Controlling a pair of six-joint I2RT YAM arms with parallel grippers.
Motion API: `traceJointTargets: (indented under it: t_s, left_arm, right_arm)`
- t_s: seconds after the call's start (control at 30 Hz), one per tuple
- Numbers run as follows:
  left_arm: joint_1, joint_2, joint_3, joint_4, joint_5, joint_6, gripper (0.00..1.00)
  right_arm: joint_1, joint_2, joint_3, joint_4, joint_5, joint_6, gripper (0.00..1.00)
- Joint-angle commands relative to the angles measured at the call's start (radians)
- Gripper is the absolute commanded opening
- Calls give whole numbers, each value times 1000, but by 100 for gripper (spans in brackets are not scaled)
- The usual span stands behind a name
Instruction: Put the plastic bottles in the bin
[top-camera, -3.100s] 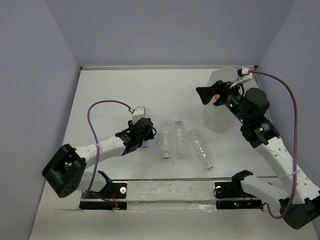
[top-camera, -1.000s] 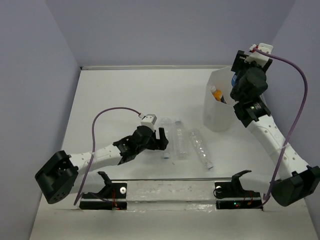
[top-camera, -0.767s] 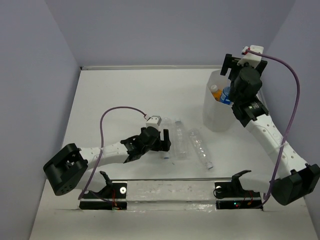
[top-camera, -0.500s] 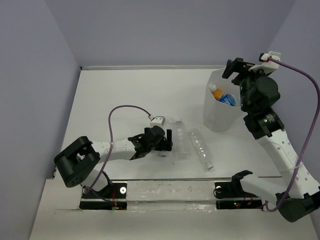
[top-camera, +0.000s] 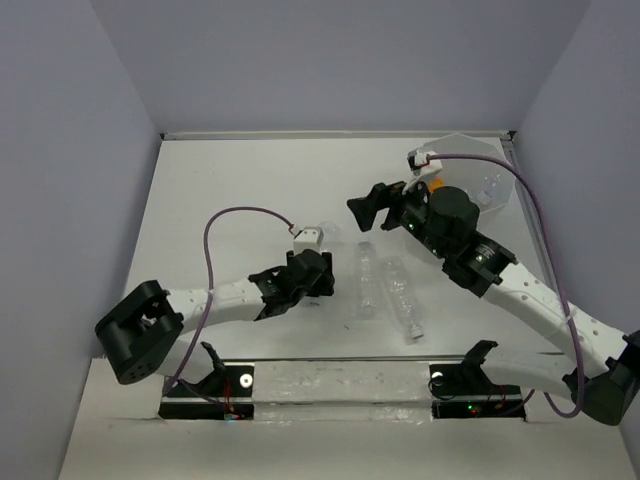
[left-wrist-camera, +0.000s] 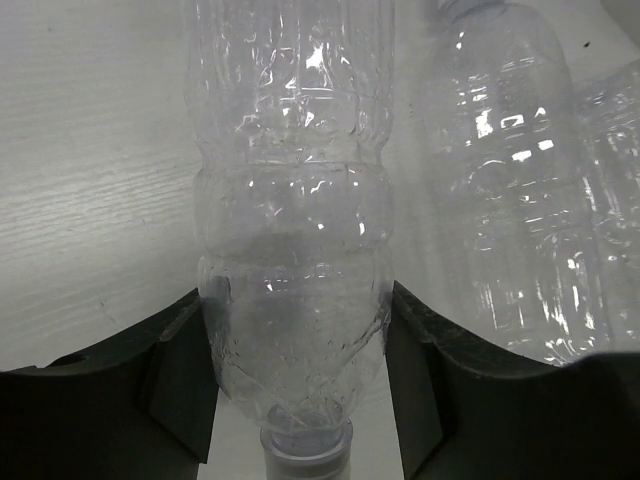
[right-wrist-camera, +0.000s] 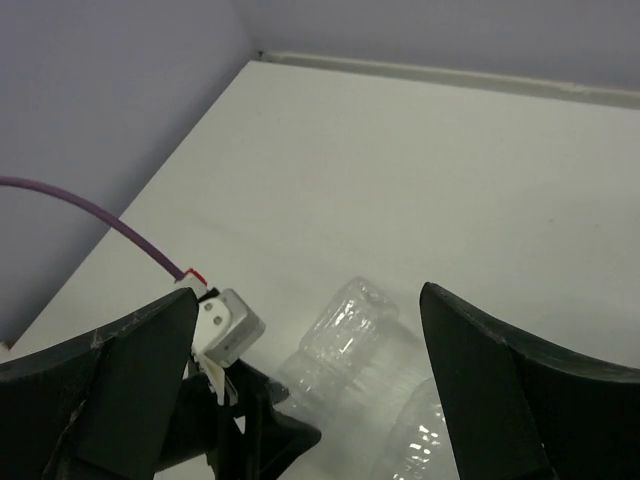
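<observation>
Left gripper (top-camera: 308, 272): jaws pressed on both sides of leftmost bottle (left-wrist-camera: 295, 200), clear, lying on table (top-camera: 230, 190), cap toward near side; not lifted yet.
Middle bottle (top-camera: 365, 285) and third bottle (top-camera: 402, 300): just right of it, lying flat, ungripped.
Right gripper (top-camera: 370, 205): fingers spread wide, holding nothing, hovering far side of bottle row.
Bin (top-camera: 470, 140): far right, partly behind right arm; contents not readable.
Judgement: three bottles left to bin, first one in hand.
</observation>
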Motion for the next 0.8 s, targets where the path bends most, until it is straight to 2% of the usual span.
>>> traceJointTargets:
  t_s: [0.0,0.23,0.4,0.5,0.63,0.67,0.7,0.73,0.77]
  left_arm:
    - [-4,-180,-30,-29,-77,-9,43]
    - [-39,-445,-141,148,-2,66,41]
    - [-70,-522,-176,216,39,96,41]
    - [-88,-538,-181,247,62,110,41]
    - [-101,-558,-174,268,61,117,41]
    - [-102,-562,-173,271,61,120,42]
    - [-102,-563,-171,277,62,120,42]
    - [-102,-563,-170,280,67,123,45]
    - [-102,-563,-167,282,70,123,54]
  right_arm:
    - [22,43,-29,88,-106,121,99]
    - [31,167,-40,161,-123,251,100]
    - [31,265,-9,193,-177,296,100]
    - [31,297,-1,218,-266,310,100]
    - [31,316,-10,233,-303,337,97]
    - [31,311,-16,242,-301,342,94]
    - [31,302,-24,253,-292,345,75]
    - [31,289,-33,271,-256,345,63]
    - [31,252,-44,281,-233,337,46]
